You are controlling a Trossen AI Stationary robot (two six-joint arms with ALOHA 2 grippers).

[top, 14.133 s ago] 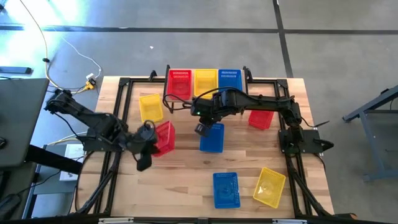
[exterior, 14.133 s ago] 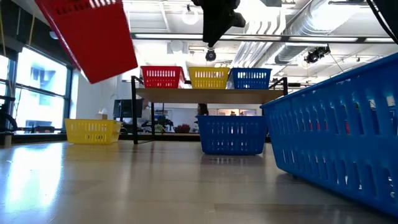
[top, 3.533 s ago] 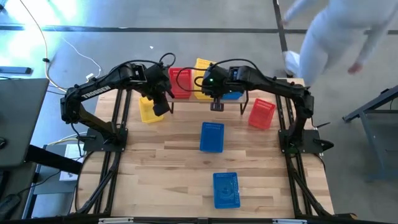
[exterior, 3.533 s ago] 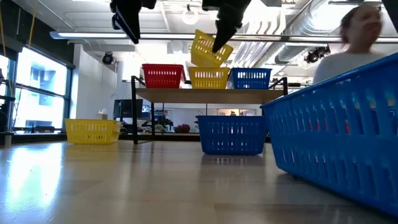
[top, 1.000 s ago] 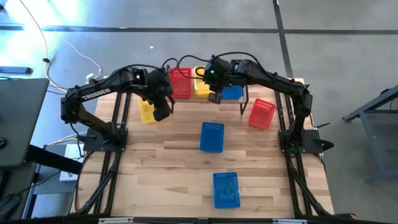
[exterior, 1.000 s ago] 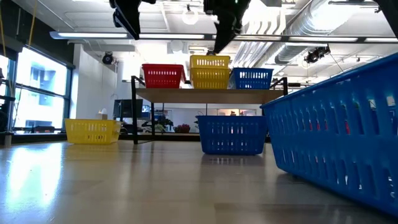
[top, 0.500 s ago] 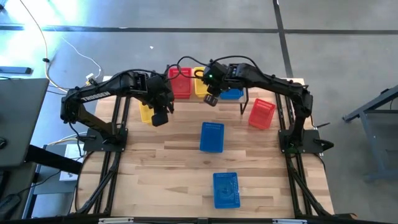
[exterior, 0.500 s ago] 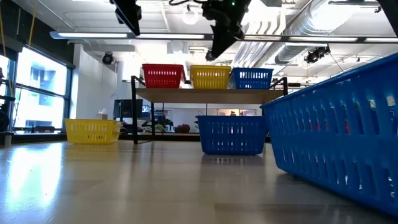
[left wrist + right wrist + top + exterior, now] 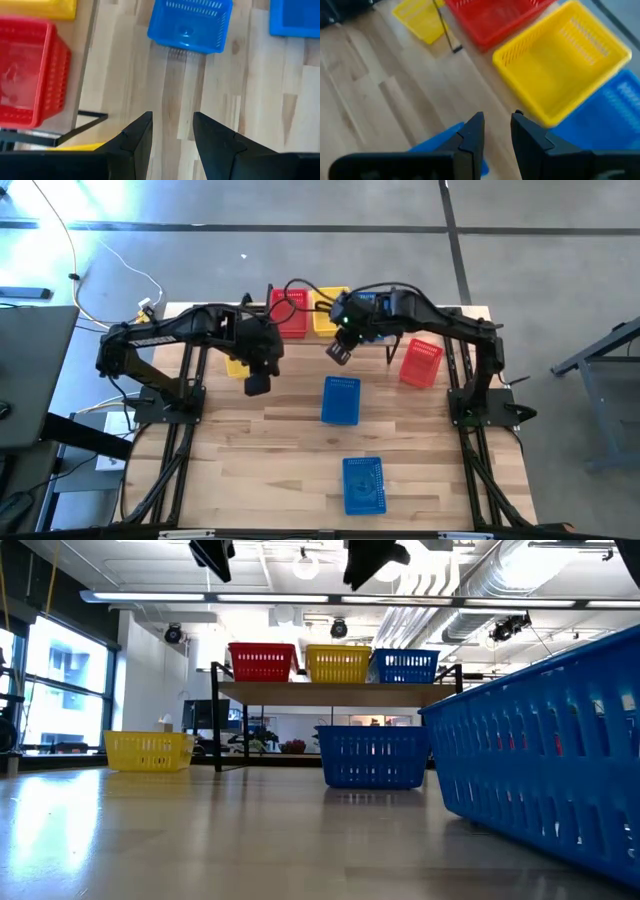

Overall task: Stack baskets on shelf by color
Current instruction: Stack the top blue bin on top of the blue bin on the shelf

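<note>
The shelf (image 9: 330,330) stands at the table's far side with a red basket (image 9: 290,313), a yellow basket (image 9: 325,315) and a blue basket (image 9: 375,328) in a row on its plank (image 9: 335,691). My right gripper (image 9: 338,350) hovers open just in front of the shelf, near the yellow basket (image 9: 560,60), holding nothing. Left of the shelf's front, my left gripper (image 9: 257,385) also hangs open and empty over bare wood (image 9: 172,135). On the tabletop rest a yellow basket (image 9: 236,364), a red basket (image 9: 420,363) and two blue baskets (image 9: 341,400) (image 9: 364,485).
The left arm partly covers the loose yellow basket. The shelf's black legs (image 9: 216,725) stand on the tabletop. One blue basket (image 9: 560,750) sits close to the near edge. Bare wood lies at the near left and near right of the table.
The upper yellow basket on the shelf has dropped down into the one beneath it. My right gripper has drawn away from it toward the table's near edge. My left gripper has also gone toward the near edge, past the loose yellow basket.
</note>
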